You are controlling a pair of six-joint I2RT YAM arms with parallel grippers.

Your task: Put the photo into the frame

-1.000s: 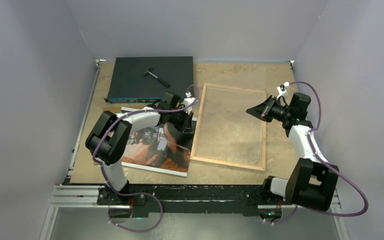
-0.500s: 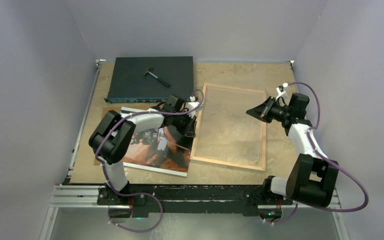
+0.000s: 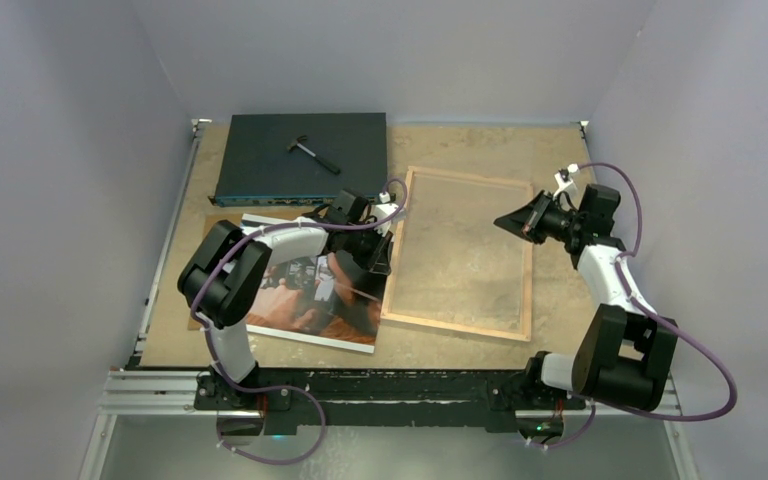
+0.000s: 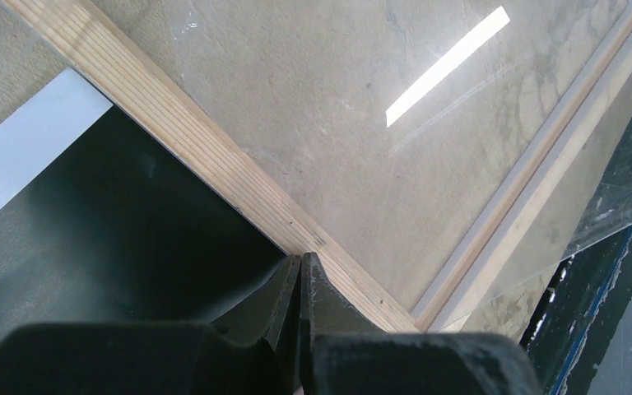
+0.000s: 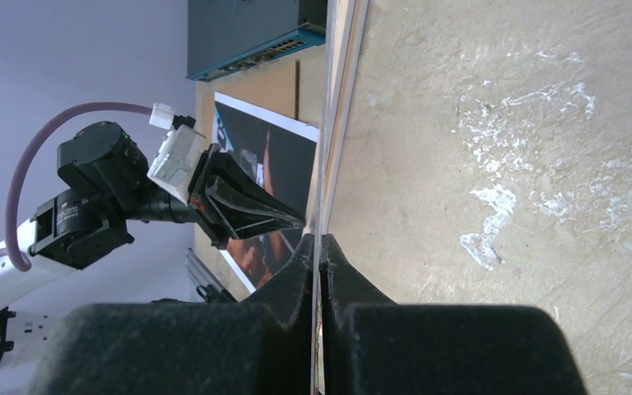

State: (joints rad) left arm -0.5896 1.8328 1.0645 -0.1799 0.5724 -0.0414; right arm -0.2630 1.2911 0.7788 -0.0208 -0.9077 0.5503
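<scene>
Your frame (image 3: 457,327) is a thin-railed rectangle of pale, straight-grained wood. It lies flat on the mottled, sandy-looking bench (image 3: 480,145), right of centre. A clear pane (image 4: 337,123) slants up out of it, its right side raised, glossy enough to throw back a bright streak of light, and the bench's stone-like pattern shows through.

The photo (image 3: 305,300) lies flat just left of the frame. It is a glossy rectangle, dark with reddish-orange patches and a thin white border. Its right edge runs along the frame's left rail, but you cannot tell from these views whether it only touches the wood or slips under it. A strip of plain brown board (image 3: 222,222) shows beneath the photo's far left corner. Behind that sits a dark flat box (image 3: 300,175), matte with a teal front edge, and a small hammer-shaped tool (image 3: 310,152) rests on its top.

Your left fingers (image 4: 309,276) are pressed together with nothing visible between them. Their tips sit at the outer edge of the frame's left rail, just where the dark photo meets the wood.

Your right fingers (image 5: 333,255) pinch the edge of the clear pane. They are held over the frame's far right part near its right rail, well apart from the photo, and you cannot tell whether they touch the frame
</scene>
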